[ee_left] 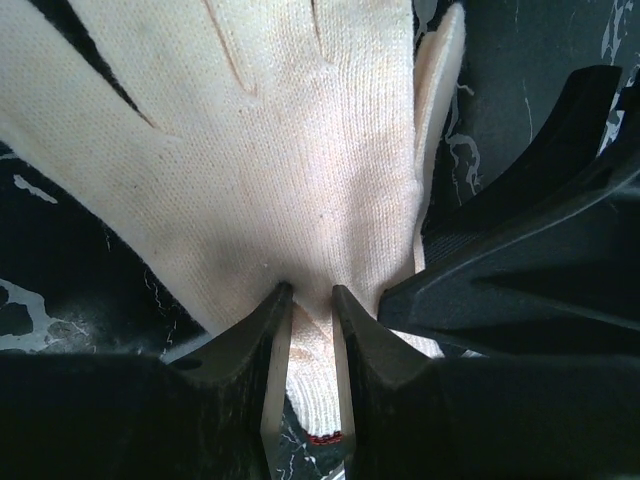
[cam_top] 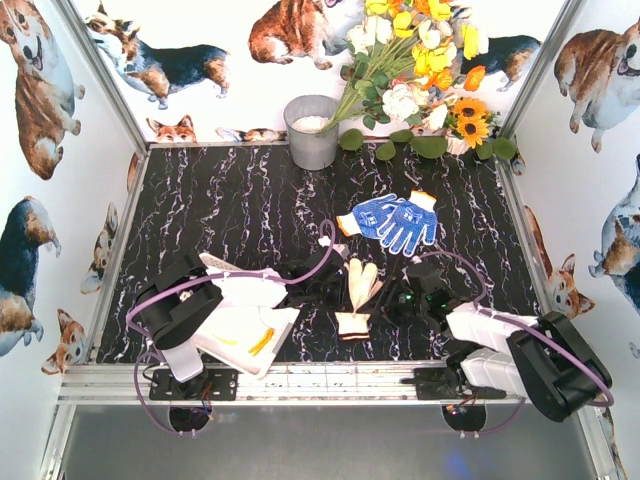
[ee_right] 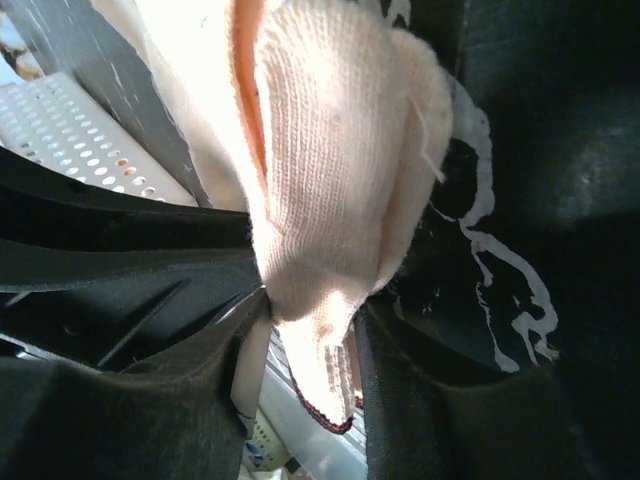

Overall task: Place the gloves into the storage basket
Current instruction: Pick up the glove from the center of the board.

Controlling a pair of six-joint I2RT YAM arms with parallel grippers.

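Seen from above, my two arms meet at the middle of the black marbled table (cam_top: 250, 200), both grippers working on one cream knit glove (cam_top: 360, 283) that lies between them with its fingers pointing toward the far wall. The left gripper (cam_top: 328, 290) comes in from the glove's left and the right gripper (cam_top: 397, 300) from its right. In my left wrist view, the left gripper (ee_left: 312, 292) has its jaws drawn almost together, with the glove's (ee_left: 260, 170) narrow cuff end pinched between them and a red-trimmed hem showing below. In my right wrist view, the right gripper (ee_right: 315, 310) has its jaws somewhat apart on either side of the same glove's (ee_right: 340, 170) cuff; I cannot tell whether they are pressing the fabric or only bracketing it. The white storage basket (cam_top: 232, 338) sits at the near left edge of the table, partly under the left arm, with something orange lying inside it; its perforated wall (ee_right: 60, 130) shows at the upper left of the right wrist view. A pair of blue gloves with white dots (cam_top: 395, 220) lies on the table beyond the cream glove, well apart from the basket. A grey metal bucket (cam_top: 312, 130) and a bunch of flowers (cam_top: 420, 60) stand along the far edge.
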